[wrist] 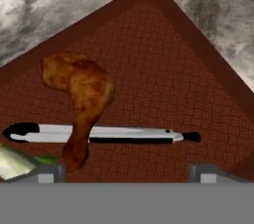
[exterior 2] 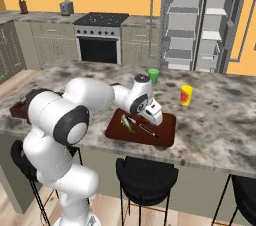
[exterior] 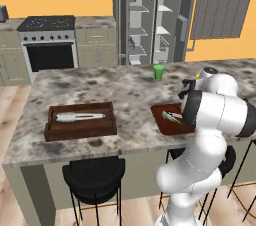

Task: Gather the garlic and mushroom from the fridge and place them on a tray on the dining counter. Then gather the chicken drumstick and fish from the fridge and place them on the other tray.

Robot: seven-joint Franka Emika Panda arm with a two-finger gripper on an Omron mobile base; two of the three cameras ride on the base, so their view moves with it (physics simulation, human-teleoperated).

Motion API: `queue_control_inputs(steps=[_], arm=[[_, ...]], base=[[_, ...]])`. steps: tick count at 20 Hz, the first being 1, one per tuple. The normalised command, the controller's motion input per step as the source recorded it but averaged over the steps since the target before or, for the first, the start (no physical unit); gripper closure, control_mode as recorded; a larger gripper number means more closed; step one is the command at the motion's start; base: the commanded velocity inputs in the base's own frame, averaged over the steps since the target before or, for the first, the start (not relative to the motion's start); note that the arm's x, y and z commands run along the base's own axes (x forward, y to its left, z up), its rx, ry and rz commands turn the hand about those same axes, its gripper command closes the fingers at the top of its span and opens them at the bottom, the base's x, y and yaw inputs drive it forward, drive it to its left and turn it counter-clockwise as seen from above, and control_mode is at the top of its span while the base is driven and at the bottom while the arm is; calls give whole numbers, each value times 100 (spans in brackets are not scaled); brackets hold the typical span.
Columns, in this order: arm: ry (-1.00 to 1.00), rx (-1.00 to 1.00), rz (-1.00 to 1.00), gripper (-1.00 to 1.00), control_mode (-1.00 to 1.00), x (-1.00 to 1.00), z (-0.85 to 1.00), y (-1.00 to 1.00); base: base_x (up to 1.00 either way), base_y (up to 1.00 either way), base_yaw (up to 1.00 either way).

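Fingertips stand wide apart with nothing between them, so the gripper is open. It hangs just above the flat reddish-brown tray, which sits near the dining counter's front edge.

A chicken drumstick lies on that tray toward its left side. It is browned and bumpy-skinned, fat at the top and tapering to a narrow bone end. It crosses over a long silver utensil with black ends. A pale green-white scrap shows beside the left fingertip; what it is I cannot tell.

A pair of silvery tongs lies lengthwise in the other tray, the deep dark-brown one with raised walls, well apart toward the counter's left end.

As I judge it, the drumstick is on the low-rimmed tray, but I cannot make out the fish, so whether that pairing is finished I cannot tell. The fridge stands open behind, its white shelves looking nearly bare.
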Motion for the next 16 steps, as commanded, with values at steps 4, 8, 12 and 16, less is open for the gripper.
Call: queue_control_inputs(steps=[4, 8, 12, 16], arm=[[-4, 0, 0, -100, -100, -71, 61, 0], [-4, 0, 0, -100, -100, -68, 77, 16], [-1, 0, 2, -100, -100, -67, 68, 31], [-1, 0, 3, -100, -100, -68, 61, 40]], base=[[0, 0, 0], [0, 0, 0], [0, 0, 0], [0, 0, 0]])
